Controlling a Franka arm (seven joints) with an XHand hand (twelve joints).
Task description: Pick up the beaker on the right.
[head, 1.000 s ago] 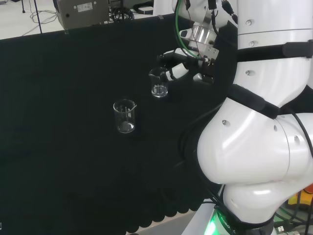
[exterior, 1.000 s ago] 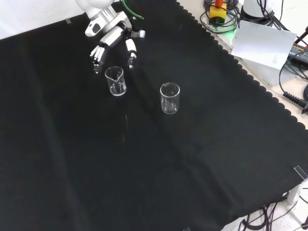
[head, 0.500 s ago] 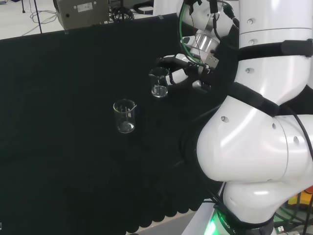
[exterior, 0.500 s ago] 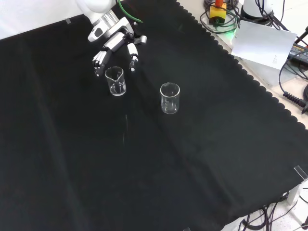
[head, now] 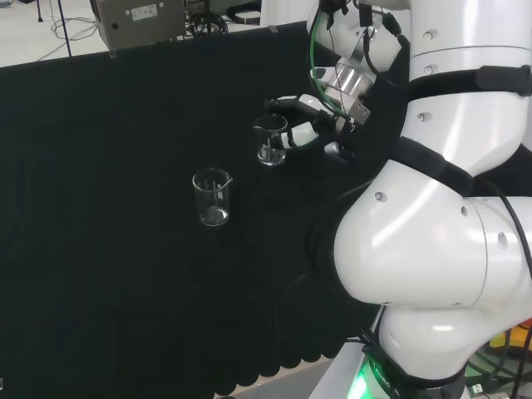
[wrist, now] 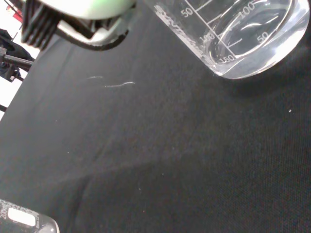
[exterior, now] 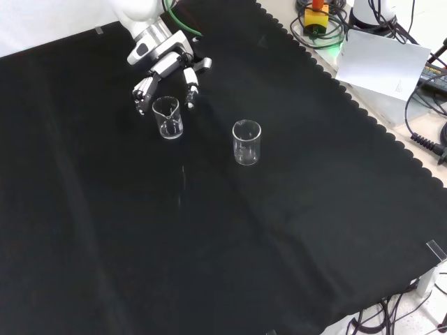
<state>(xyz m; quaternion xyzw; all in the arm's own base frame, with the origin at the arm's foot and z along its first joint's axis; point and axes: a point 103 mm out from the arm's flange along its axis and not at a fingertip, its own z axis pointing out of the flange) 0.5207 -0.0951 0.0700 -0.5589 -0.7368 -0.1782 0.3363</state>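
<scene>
In the head view, the hand [head: 312, 125] hangs low beside the right-hand beaker [head: 269, 141], its fingers [head: 287, 105] spread and only lightly bent on either side of the glass; contact cannot be judged. A second beaker [head: 213, 198] stands apart, nearer the camera and to the left, on the black cloth [head: 116, 208].

In the front view, the hand [exterior: 167, 66] reaches down over the left beaker [exterior: 167, 117], fingers [exterior: 144, 92] and thumb [exterior: 189, 88] parted around its rim, not closed. The other beaker [exterior: 246, 142] stands to its right.

In the wrist view, the beaker's graduated base [wrist: 248, 39] stands close on the cloth [wrist: 160, 160].
</scene>
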